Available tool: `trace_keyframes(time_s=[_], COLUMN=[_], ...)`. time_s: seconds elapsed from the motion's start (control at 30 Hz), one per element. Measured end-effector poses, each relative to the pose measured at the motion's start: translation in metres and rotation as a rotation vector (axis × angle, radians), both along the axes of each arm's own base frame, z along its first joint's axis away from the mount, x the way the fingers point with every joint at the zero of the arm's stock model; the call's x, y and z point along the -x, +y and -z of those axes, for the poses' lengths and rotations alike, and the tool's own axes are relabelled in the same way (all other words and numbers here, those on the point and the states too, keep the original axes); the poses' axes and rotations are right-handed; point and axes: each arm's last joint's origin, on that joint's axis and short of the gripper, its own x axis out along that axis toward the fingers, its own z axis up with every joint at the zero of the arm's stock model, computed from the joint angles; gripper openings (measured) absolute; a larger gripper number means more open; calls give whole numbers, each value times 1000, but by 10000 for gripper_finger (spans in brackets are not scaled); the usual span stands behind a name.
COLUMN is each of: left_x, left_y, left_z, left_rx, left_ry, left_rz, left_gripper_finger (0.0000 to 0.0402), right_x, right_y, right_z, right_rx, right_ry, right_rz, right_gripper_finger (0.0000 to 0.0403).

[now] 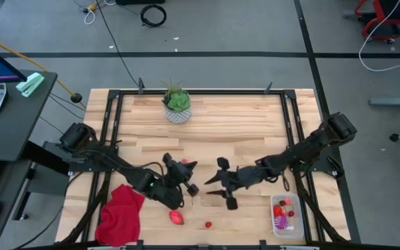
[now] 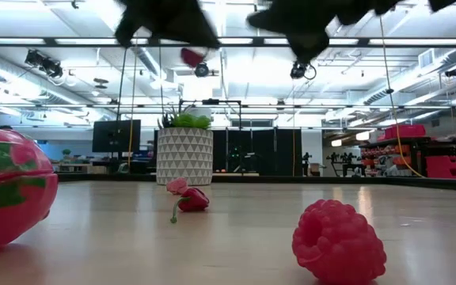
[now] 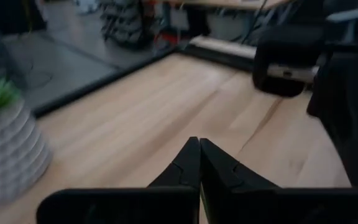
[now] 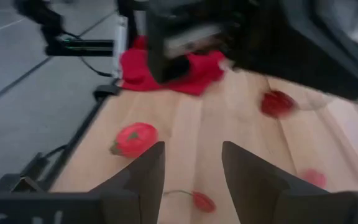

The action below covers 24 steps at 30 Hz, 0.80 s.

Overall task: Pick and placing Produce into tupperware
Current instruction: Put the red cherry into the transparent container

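My left gripper (image 1: 186, 167) is raised over the table's middle, shut, with a small red piece of produce (image 2: 192, 57) at its tips. My right gripper (image 4: 193, 168) hovers open just to its right (image 1: 214, 183), with nothing between its fingers. On the table near the front edge lie a larger red-pink oval piece (image 1: 177, 217) and a tiny red berry (image 1: 207, 224). A stemmed red piece (image 2: 190, 198) and a raspberry-like piece (image 2: 339, 241) also rest on the wood. The clear tupperware (image 1: 298, 221) stands at the front right, with red pieces and a purple ball (image 1: 281, 222) inside. My left gripper has the small red piece (image 1: 185, 162) at its fingertips. The piece hangs just below the gripper, lifted well clear of the table. In the left wrist view the fingers (image 3: 194, 163) meet with no red between them, so the held part cannot be told.
A red cloth (image 1: 120, 212) lies at the front left under the left arm. A green plant in a white patterned pot (image 1: 178, 107) stands at the far middle. A black frame runs along the table's sides. Bare wood lies between the pot and the grippers.
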Motion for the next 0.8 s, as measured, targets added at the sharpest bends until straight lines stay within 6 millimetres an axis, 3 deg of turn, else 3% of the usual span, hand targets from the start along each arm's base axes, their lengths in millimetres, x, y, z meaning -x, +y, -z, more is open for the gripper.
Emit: trace_keyframes(time_s=[0.33,0.8], left_x=[-11,-14], left_y=[-6,-4], left_z=[-20,-21], left_rx=[-85,-53], left_ry=[-61,-68], left_rz=[74,125], left_gripper_finger=[5,10], right_x=[4,-11], right_y=[4,-28], right_z=[-6,-7], right_rx=[42,11], right_ry=[-33,-67], right_rz=[16,188], right_gripper_finger=[188,259])
